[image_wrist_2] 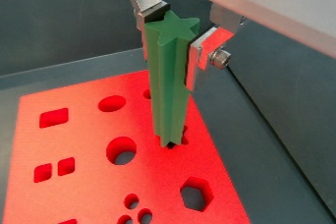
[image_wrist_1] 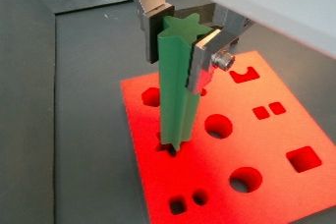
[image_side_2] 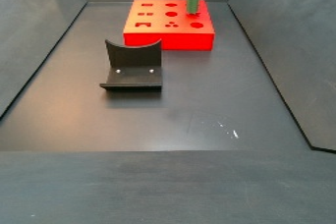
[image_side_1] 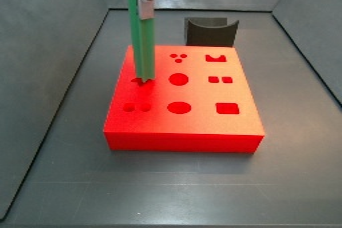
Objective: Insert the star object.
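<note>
Dark grey walls ring a grey tabletop [image_side_2: 197,120] on which the red block [image_side_1: 187,112] lies flat, its top cut with round, square and other shaped holes. Over the block, the gripper [image_wrist_1: 184,41] has its jaws closed on the upper end of the green rod [image_wrist_1: 178,85], whose star-shaped top shows in both wrist views [image_wrist_2: 171,27]. The rod stands upright with its lower tip at a hole in the block's top; how far it has entered I cannot tell. In a side view, the rod [image_side_1: 139,37] rises near the block's edge. A dark curved block [image_side_2: 133,66] sits apart from the red block [image_side_2: 171,24].
</note>
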### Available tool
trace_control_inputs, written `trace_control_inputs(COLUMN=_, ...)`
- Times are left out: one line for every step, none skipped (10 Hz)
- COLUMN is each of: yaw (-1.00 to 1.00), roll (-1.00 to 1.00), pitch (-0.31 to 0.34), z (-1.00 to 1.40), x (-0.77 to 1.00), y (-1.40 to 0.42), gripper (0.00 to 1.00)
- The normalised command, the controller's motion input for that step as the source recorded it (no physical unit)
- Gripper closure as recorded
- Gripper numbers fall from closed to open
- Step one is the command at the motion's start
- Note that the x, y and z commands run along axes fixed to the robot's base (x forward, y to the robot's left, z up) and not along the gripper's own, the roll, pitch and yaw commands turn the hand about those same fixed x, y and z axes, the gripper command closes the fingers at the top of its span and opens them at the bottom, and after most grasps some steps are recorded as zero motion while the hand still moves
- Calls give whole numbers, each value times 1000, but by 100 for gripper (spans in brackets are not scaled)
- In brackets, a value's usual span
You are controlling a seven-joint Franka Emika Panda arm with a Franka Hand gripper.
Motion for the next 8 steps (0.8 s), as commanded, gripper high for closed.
trace_control_inputs(yaw=-40, roll=0, pitch=-21, z=0, x=-51, y=0, gripper=100)
trace_control_inputs(yaw=0, roll=0, pitch=-36, z=-51, x=-97, y=0, gripper=100)
trace_control_inputs(yaw=43, roll=33, pitch=-20, z=0, x=-117, y=0, gripper=100)
trace_control_inputs(yaw=171, roll=69, pitch=0, z=0, x=0, y=-126, gripper=100)
trace_control_inputs(yaw=226, roll=77, pitch=0, z=-106, x=63, y=-31, gripper=100)
trace_control_inputs(yaw=349, roll=91, pitch=0, z=-63, x=0, y=-63, gripper=100)
trace_control_inputs(yaw=309, roll=77, pitch=-4, z=-63, x=0, y=0, gripper=100)
trace_control_inputs(yaw=343, roll=49, pitch=0, z=0, x=0, y=49, gripper=100)
